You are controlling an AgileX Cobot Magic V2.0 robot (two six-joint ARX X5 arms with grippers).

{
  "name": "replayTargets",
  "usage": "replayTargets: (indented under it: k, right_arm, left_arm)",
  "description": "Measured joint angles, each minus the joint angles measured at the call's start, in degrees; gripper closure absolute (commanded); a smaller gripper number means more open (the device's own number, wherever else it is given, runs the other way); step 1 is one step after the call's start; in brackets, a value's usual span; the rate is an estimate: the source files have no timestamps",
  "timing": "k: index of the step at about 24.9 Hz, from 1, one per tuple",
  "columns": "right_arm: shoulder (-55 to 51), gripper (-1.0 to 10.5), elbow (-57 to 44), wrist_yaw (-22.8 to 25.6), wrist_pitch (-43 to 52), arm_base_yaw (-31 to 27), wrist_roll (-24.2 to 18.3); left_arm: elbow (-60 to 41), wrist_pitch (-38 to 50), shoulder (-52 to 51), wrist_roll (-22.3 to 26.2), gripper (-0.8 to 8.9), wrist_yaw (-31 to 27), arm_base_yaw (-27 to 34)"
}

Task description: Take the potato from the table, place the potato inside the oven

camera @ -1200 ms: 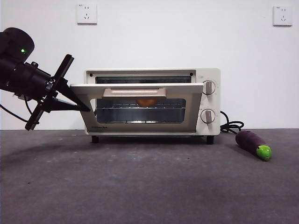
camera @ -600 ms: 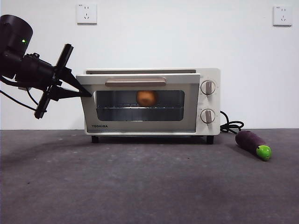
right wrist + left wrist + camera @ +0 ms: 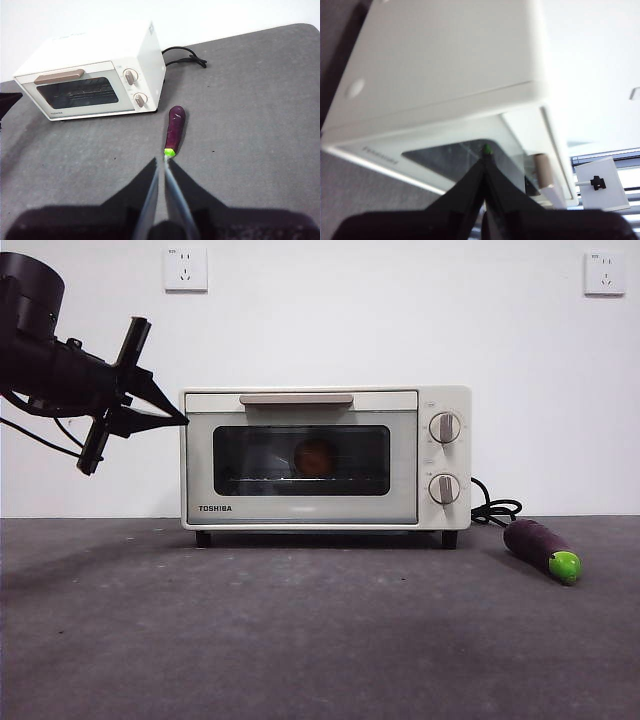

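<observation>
We see the potato inside the TOSHIBA toaster oven, on its rack behind the shut glass door. Left gripper pressed together at the oven's top-left corner; right gripper pinched closed, empty, waiting. Potato looks firm, smooth, roll-prone: we'd grip across its middle.

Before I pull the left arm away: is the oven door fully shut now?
Shut. The oven door sits flush and upright, handle at the top, and the potato shows through the glass. The left gripper is at its upper corner.

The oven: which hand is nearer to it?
Left. The left hand is at the oven door's upper corner; the right hand hangs high over the table, farther off.
</observation>
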Motion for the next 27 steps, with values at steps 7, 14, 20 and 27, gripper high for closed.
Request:
replayTargets:
  k: [7,14,20,27]
  right_arm:
    - [0.00,9.2,0.00,-0.02,0.00,0.00,1.03]
    - [0.00,9.1,0.00,-0.02,0.00,0.00,2.84]
    - [0.00,9.1,0.00,-0.07,0.00,0.00,4.66]
    - [0.00,9.1,0.00,-0.02,0.00,0.00,5.31]
  left_arm:
    - [0.02,0.26,0.00,-0.02,8.21,2.40,0.00]
    - [0.02,0.13,-0.70,0.02,8.21,7.10,0.00]
    - [0.02,-0.02,-6.80,2.86,8.21,14.80,0.00]
    - [0.02,-9.79,-22.71,12.20,8.21,15.89,-2.47]
